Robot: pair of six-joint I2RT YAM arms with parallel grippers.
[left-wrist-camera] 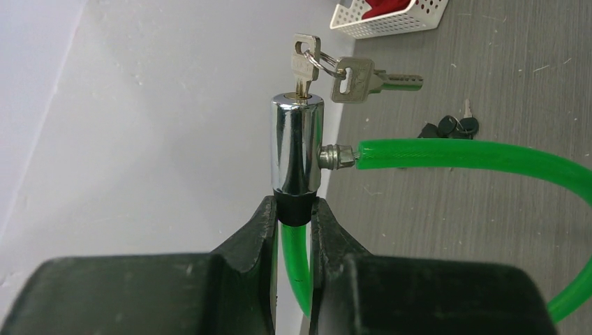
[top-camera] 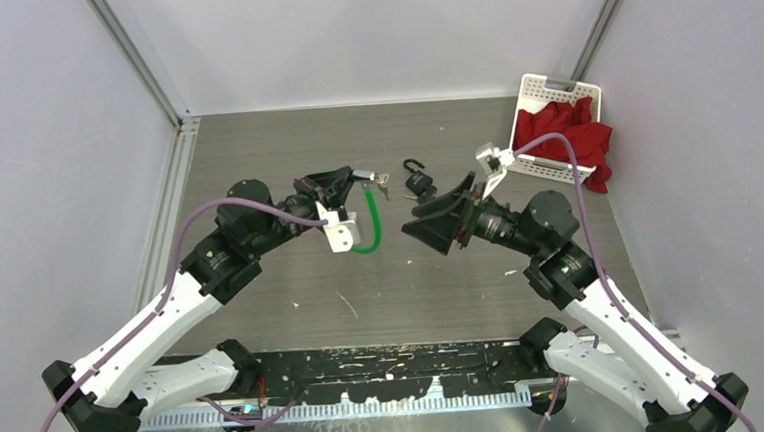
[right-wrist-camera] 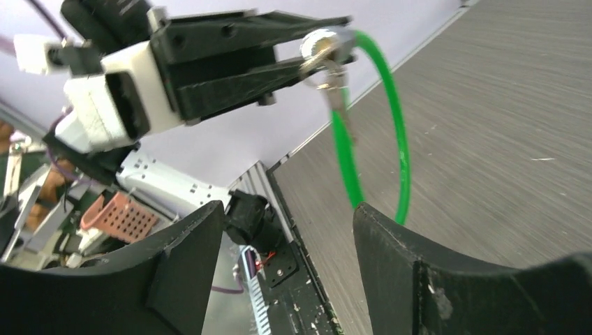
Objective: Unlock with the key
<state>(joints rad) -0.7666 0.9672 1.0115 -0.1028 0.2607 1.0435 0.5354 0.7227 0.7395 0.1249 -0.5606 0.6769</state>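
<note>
Lock (left-wrist-camera: 297, 150) pinched by left fingers (left-wrist-camera: 255, 241), right fingers (right-wrist-camera: 188, 258) spread

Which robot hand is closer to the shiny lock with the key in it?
Left. The left hand grips the lock by its black end; the open right hand sits apart to its right, not touching it.

I get soft, even white light from overhead, only faint shadows on the desk (top-camera: 413, 304), bright glare streaks down the chrome lock cylinder (left-wrist-camera: 297, 143), and a softer right wrist view, whose dark fingers (right-wrist-camera: 419, 279) below that cylinder look slightly blurred.
</note>
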